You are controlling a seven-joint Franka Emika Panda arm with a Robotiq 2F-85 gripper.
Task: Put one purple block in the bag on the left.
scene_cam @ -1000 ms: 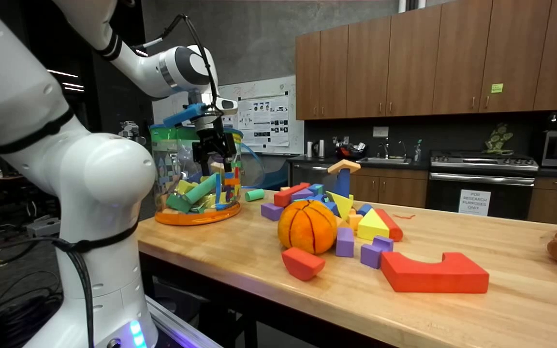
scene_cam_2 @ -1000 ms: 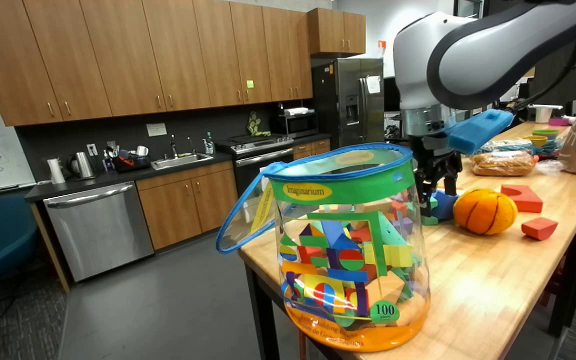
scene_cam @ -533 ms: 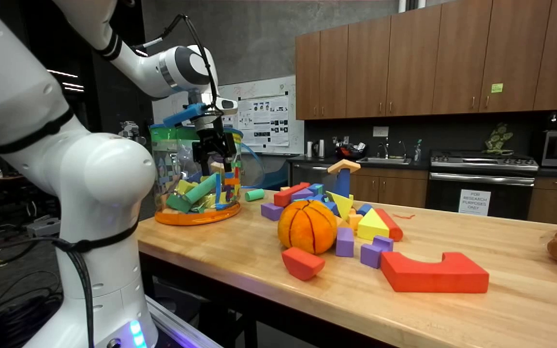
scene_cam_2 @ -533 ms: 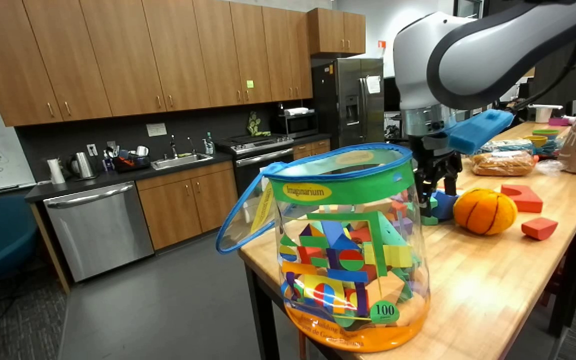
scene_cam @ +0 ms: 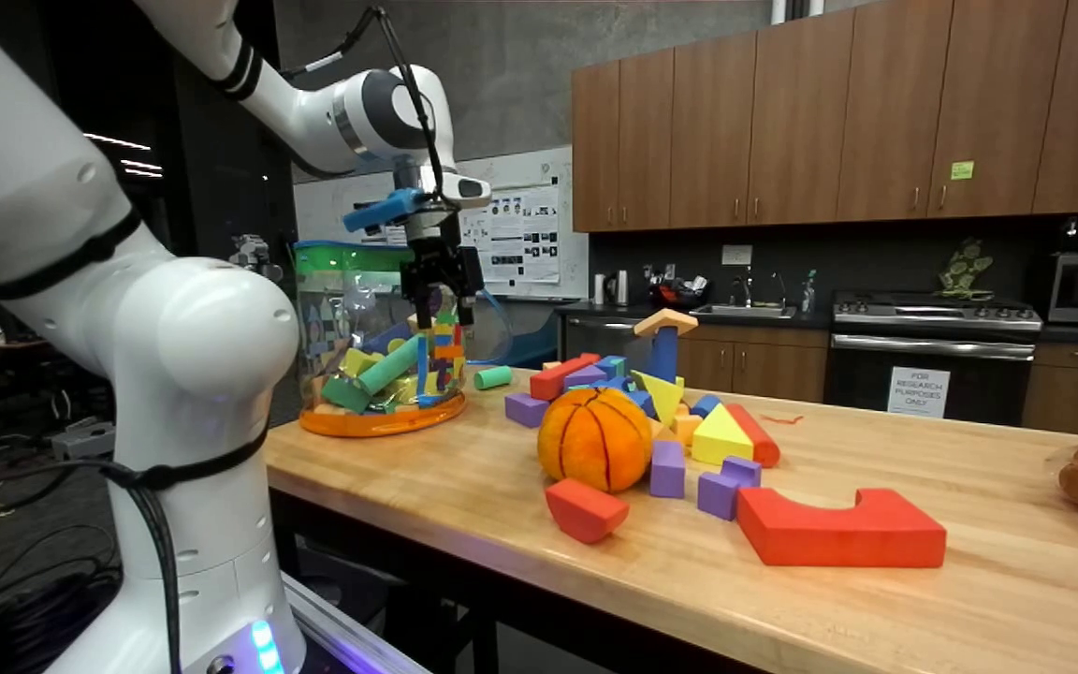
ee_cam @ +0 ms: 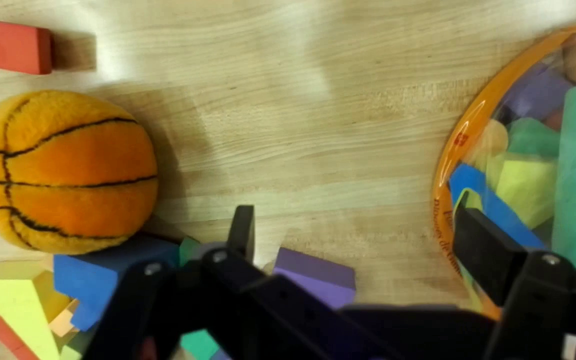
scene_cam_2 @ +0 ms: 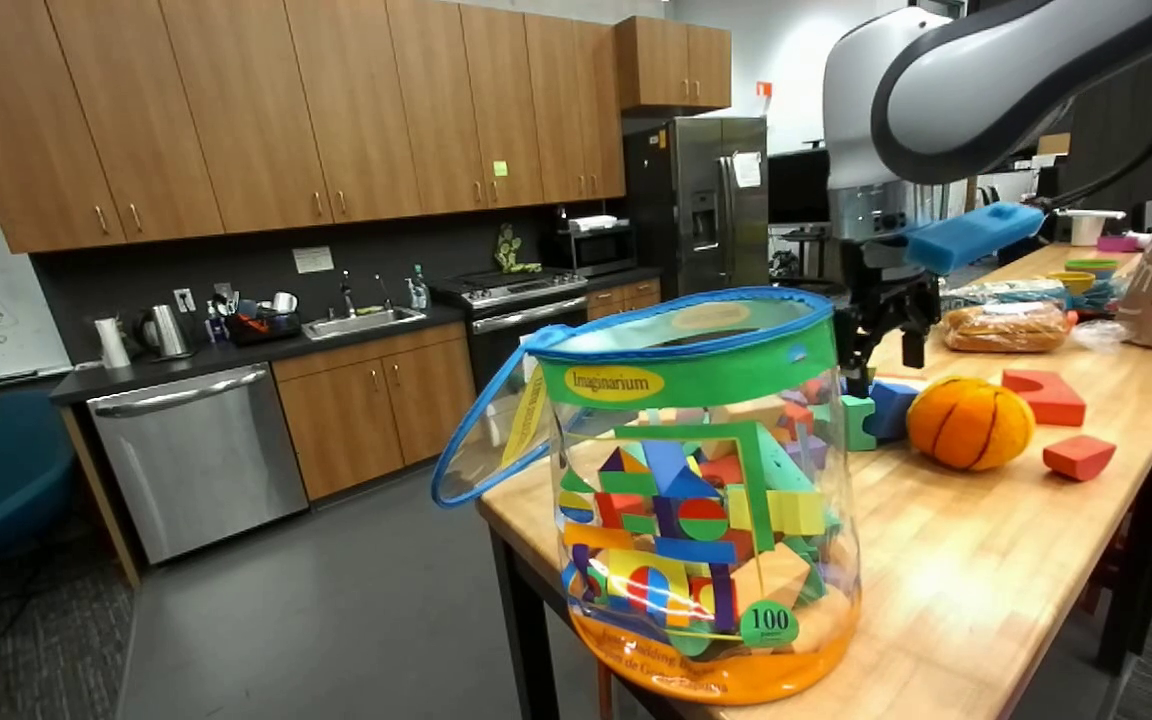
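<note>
The see-through bag [scene_cam: 342, 258] with a green top band [scene_cam_2: 696, 375] stands on the table with many blocks inside. Its orange base [ee_cam: 468, 115] shows at the right in the wrist view. My gripper [scene_cam: 445, 314] is open and empty, raised beside the bag; it also shows in an exterior view [scene_cam_2: 884, 367]. In the wrist view my gripper [ee_cam: 360, 240] has its fingers wide apart, one overlapping the bag's edge. A purple block [ee_cam: 315, 275] lies on the table below, partly hidden by the gripper. It also shows in an exterior view [scene_cam: 527, 409]. More purple blocks [scene_cam: 667, 468] lie by the ball.
An orange basketball-like ball [scene_cam: 595, 440] sits in front of a pile of coloured blocks [scene_cam: 726, 435]. A green cylinder [scene_cam: 492, 377] lies near the bag. A red half-round block [scene_cam: 586, 510] and a red arch [scene_cam: 843, 529] lie near the front edge.
Over the last half second my gripper has moved up and to the right in both exterior views, away from the bag. The blocks on the table have not moved.
</note>
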